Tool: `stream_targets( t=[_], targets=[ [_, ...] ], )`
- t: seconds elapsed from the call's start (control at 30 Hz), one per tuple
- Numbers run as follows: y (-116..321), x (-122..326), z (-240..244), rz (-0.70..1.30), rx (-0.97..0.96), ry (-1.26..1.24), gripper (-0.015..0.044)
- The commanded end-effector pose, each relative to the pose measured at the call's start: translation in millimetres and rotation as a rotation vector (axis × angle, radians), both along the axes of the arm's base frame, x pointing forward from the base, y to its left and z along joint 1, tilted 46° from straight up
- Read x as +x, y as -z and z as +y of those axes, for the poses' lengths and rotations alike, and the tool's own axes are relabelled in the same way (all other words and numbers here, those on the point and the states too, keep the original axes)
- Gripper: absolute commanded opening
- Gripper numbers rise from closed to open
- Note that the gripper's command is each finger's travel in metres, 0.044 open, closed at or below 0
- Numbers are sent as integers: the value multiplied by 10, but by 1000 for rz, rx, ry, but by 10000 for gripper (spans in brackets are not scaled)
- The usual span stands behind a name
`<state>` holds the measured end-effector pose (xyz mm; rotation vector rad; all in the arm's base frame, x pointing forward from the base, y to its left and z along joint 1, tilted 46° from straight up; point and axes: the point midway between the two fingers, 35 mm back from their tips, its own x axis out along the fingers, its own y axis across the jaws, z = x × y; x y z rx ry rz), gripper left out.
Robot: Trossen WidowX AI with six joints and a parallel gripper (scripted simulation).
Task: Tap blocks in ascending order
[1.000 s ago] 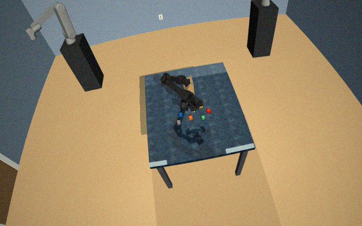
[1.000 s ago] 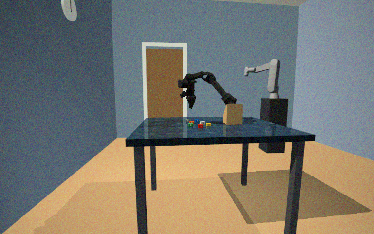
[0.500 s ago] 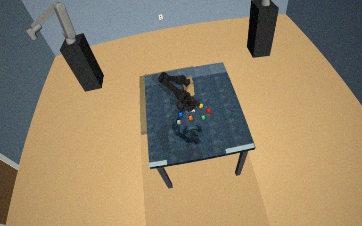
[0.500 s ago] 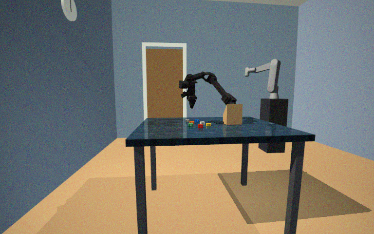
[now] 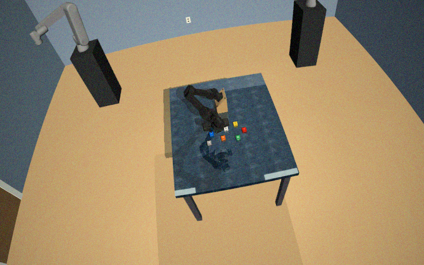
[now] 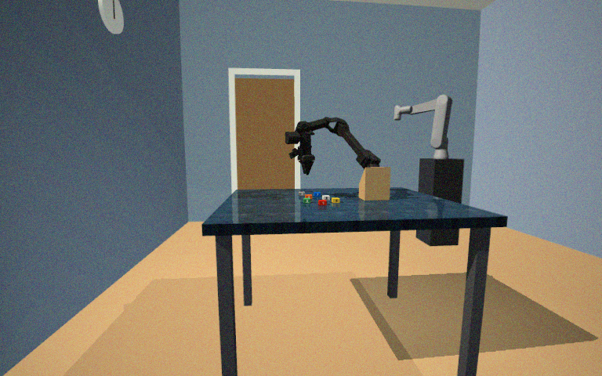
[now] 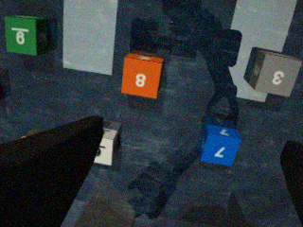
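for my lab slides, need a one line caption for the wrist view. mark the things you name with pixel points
Wrist view: orange 8 [image 7: 140,78], blue 7 [image 7: 219,150] and gray 3 [image 7: 275,76] blocks below the open gripper, with green and white blocks at left.

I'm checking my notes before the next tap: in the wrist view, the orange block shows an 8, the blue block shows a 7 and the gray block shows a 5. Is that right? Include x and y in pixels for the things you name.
Not quite: the gray block [image 5: 208,143] [image 6: 302,193] [image 7: 276,75] shows a 3, not a 5, as the wrist view makes plain. The rest of your note stands.
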<state>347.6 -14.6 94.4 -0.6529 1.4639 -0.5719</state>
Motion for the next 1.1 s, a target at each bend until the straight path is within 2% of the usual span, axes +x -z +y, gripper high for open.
stream_targets(
  t=[0.0, 0.8, 0.87, 1.07],
  targets=[
    [-480, 88, -431, -40, -9, 20, 400],
    [-507, 88, -457, -40, -10, 20, 400],
    [-390, 116, -331, -40, -1, 17, 400],
    [451, 76, 562, -29, 38, 8, 400]
  ],
)
